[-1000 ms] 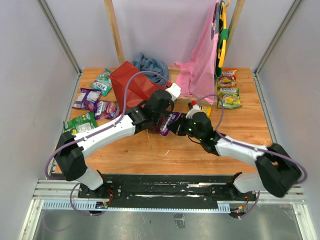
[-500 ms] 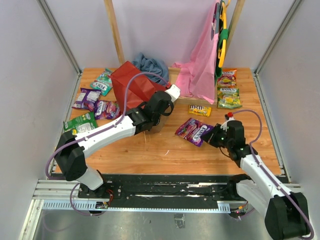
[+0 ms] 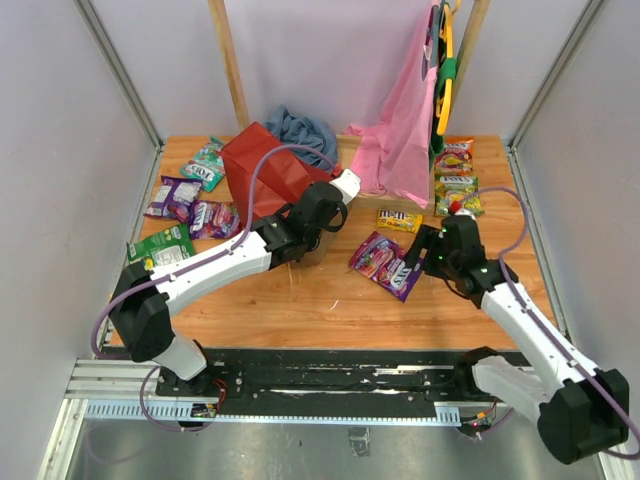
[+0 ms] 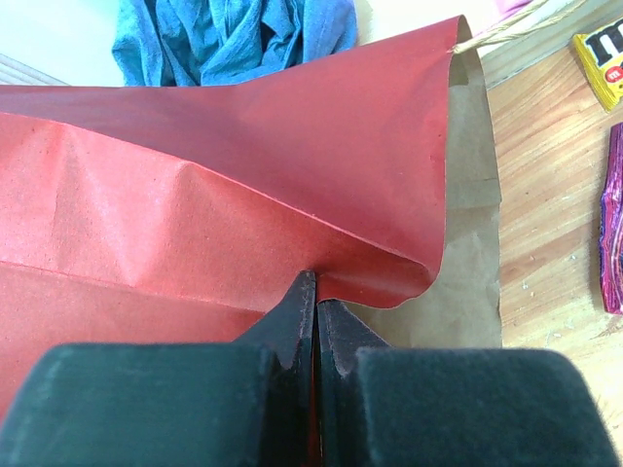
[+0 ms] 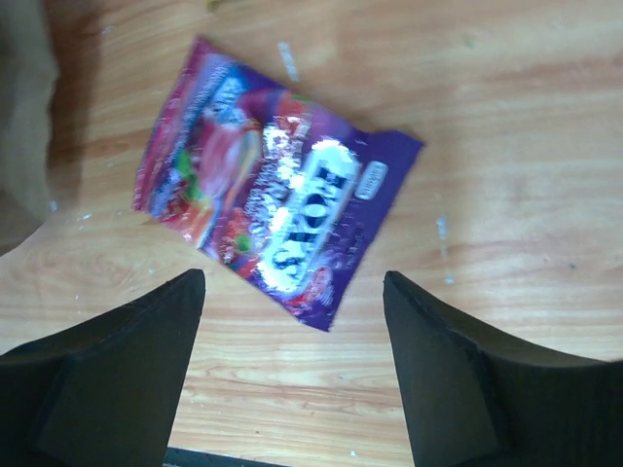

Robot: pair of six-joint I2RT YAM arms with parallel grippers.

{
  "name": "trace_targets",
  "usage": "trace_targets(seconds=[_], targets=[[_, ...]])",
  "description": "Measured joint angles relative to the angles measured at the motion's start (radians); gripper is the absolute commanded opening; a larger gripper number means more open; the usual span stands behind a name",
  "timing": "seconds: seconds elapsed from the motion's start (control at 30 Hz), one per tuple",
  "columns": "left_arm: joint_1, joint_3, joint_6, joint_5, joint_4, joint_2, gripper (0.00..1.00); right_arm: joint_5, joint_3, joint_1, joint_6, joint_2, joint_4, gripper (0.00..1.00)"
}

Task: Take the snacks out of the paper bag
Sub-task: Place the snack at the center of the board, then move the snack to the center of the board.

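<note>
The red paper bag (image 3: 265, 170) lies on its side at the back left, its brown kraft inside showing at the mouth (image 4: 472, 272). My left gripper (image 3: 312, 200) (image 4: 315, 282) is shut on the bag's red rim. A purple snack packet (image 3: 385, 262) (image 5: 273, 185) lies flat on the wood right of the bag mouth. My right gripper (image 3: 420, 250) (image 5: 292, 287) stands open just beside it, touching nothing. A yellow M&M's packet (image 3: 399, 220) (image 4: 602, 58) lies behind it. What is inside the bag is hidden.
Purple (image 3: 175, 195), green (image 3: 160, 245) and teal (image 3: 205, 165) packets lie left of the bag. Orange (image 3: 457, 150) and yellow-green (image 3: 458, 195) packets sit at the back right. A blue-grey cloth (image 3: 300, 130) is behind the bag. A pink garment (image 3: 400, 140) hangs at the back.
My right gripper has drawn away from the bag mouth to the right with the purple packet, then opened and left it on the table. The left arm has held still.
</note>
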Motion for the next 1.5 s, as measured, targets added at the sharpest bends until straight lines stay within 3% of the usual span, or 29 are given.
trace_targets(seconds=[0.13,0.23,0.63,0.7,0.87,1.0,1.3,1.5], targets=[[0.000,0.000,0.000,0.000,0.000,0.002,0.04,0.170,0.113,0.222,-0.021,0.072,-0.009,0.72],[0.000,0.003,0.000,-0.001,-0.003,0.010,0.04,0.211,0.152,0.294,-0.028,0.181,0.016,0.71],[0.000,0.017,0.000,-0.013,-0.023,0.027,0.04,0.221,0.223,0.340,-0.074,0.585,0.096,0.77],[0.000,0.017,0.000,-0.016,-0.023,0.027,0.04,0.220,0.237,0.337,-0.074,0.615,0.100,0.82],[0.000,0.016,0.000,-0.018,-0.023,0.025,0.04,0.256,0.239,0.323,-0.059,0.618,0.094,0.99],[0.000,0.014,0.000,-0.018,-0.022,0.017,0.04,0.292,0.200,0.281,-0.017,0.579,0.070,0.98],[0.000,-0.001,0.000,-0.018,-0.022,0.005,0.04,0.280,0.016,0.008,0.150,0.336,-0.003,0.98],[0.000,-0.002,0.000,-0.013,-0.021,-0.008,0.04,0.395,-0.039,-0.130,0.259,0.176,-0.077,0.98]])
